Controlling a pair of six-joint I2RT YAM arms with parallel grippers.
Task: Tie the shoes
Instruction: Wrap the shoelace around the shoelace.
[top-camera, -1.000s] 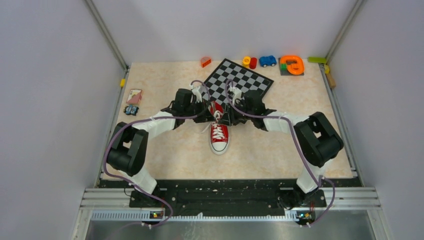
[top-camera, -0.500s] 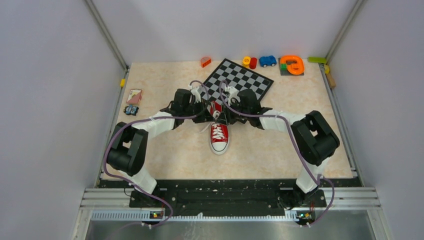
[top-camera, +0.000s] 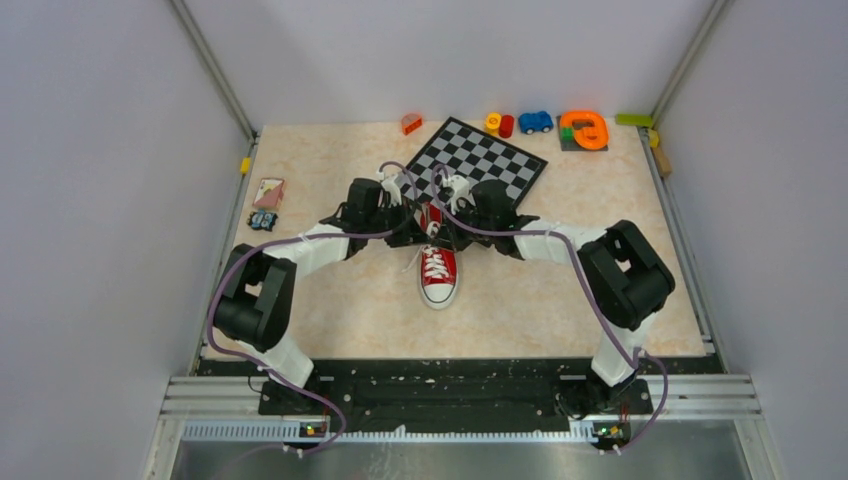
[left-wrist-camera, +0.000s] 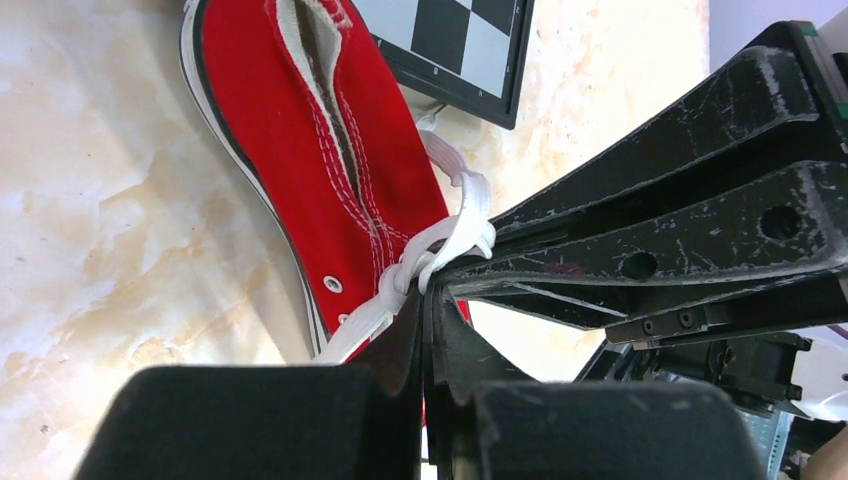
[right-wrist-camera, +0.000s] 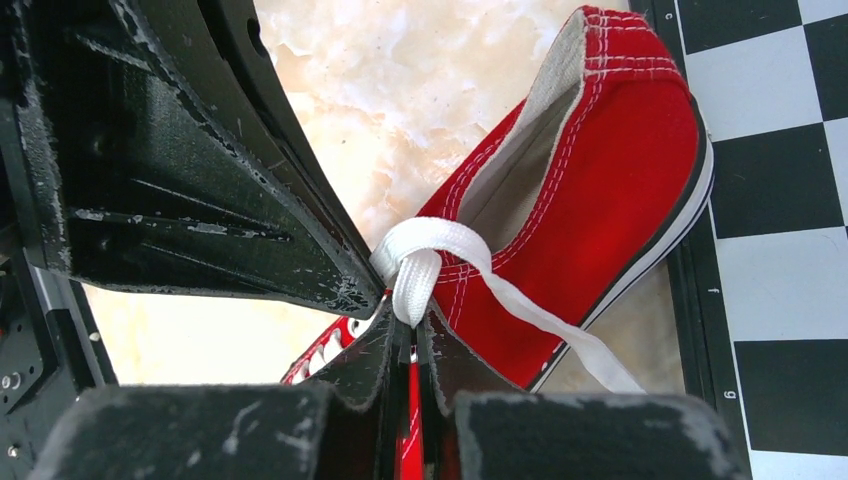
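Beige table (top-camera: 520, 310), arms (top-camera: 310, 248) inward over sneaker (top-camera: 438, 272)

L gripper (left-wrist-camera: 428, 292), R gripper (right-wrist-camera: 408, 326): jaws closed.

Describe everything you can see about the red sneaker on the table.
The red sneaker is a low canvas shoe with white stitching, a white rubber toe cap and sole edge, and metal eyelets. It sits sole-down on the marbled table, toe toward the arm bases, heel beside the chessboard. Its white laces run down the front, and no finished bow shows. By the ankle opening, the left end effector and right end effector are each shut on a lace strand.
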